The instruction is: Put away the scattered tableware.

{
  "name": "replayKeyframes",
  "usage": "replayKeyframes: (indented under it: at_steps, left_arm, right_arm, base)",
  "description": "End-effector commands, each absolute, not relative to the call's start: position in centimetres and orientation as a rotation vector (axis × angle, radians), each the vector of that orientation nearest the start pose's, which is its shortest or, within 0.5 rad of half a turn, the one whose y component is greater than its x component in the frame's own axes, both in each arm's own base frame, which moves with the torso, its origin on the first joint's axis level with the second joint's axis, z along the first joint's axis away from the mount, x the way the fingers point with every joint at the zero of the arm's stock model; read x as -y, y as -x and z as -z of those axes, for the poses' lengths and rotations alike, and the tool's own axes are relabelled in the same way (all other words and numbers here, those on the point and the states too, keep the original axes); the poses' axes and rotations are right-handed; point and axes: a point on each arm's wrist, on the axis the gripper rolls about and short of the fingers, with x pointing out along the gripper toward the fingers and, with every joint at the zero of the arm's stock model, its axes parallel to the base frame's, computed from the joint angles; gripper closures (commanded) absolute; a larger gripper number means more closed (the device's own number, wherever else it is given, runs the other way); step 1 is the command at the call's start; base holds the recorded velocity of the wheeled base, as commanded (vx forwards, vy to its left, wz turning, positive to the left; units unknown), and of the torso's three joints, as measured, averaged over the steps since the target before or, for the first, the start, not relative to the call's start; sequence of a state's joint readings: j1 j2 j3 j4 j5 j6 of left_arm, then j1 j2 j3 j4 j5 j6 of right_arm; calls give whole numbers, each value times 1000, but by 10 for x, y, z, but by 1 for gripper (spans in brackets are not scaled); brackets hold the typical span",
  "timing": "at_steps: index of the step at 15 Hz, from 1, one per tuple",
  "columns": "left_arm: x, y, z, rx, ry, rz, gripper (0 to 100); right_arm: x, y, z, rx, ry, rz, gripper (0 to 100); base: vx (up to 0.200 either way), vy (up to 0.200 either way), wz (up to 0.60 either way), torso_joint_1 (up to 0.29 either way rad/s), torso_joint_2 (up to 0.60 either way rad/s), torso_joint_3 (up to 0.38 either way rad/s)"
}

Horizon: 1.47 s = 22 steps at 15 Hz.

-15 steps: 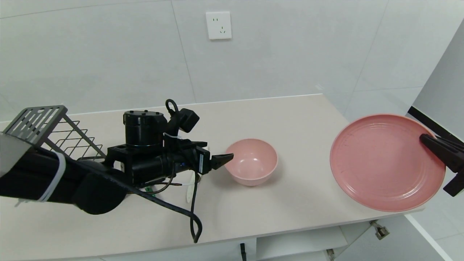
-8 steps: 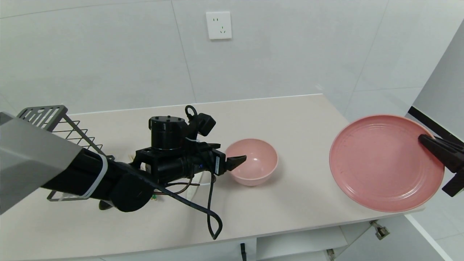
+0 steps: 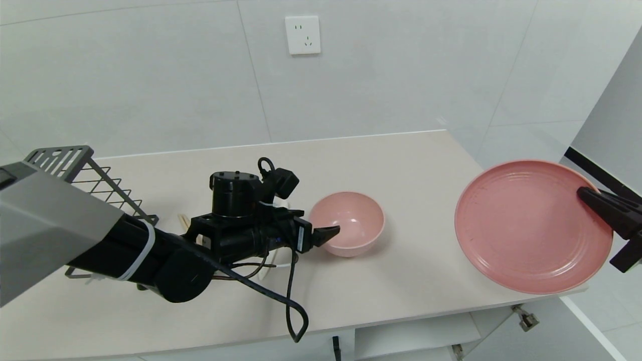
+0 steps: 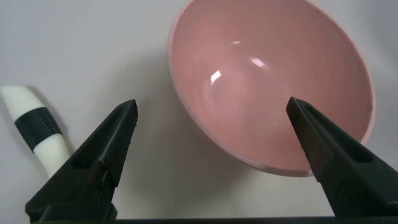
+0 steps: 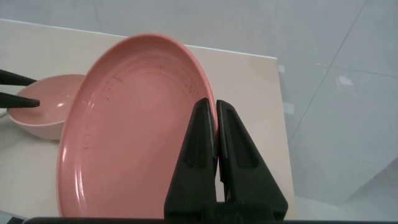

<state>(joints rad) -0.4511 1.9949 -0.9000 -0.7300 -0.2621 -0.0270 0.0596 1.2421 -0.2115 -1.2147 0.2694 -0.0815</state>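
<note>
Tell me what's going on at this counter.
A two-armed robot is tidying tableware. Its right gripper is shut on the rim of a pink plate, holding it tilted in the air at the right end of the counter. Its left gripper is open at the pink bowl standing on the counter, one finger outside the rim, the other over the inside.

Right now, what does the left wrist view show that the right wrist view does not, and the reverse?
Left wrist view, not the right: a white handle with a black band. Right wrist view, not the left: the round pink plate, its rim clamped by the right gripper. Both: the deep pink bowl, the open left gripper at it, the beige countertop.
</note>
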Motion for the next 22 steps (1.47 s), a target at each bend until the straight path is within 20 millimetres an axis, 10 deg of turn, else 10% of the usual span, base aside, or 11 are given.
replayKeyframes:
  at_steps: [1,4,5,13,22]
  left_arm:
    - [165,-327,-113,-390,-10,701,0]
    - [169,-318,-104,-430,-17,720,0]
    - [168,-317,-102,-439,-19,718,100]
    - [152,-286,-164,-233,2,735,100]
    - [97,-217,-186,-134,102,637,100]
  right_arm:
    - [-15,-158,-191,194,99,-321,100]
    - [-15,-157,-191,196,100,-321,100]
    - [-15,-157,-191,196,100,-321,100]
    - [-16,-157,-192,201,106,-322,100]
    - [-15,-152,-205,262,111,-319,100]
  base:
    - [0,0,0,0,0,0]
    - [0,0,0,0,0,0]
    - [0,0,0,0,0,0]
    - [0,0,0,0,0,0]
    - [0,0,0,0,0,0]
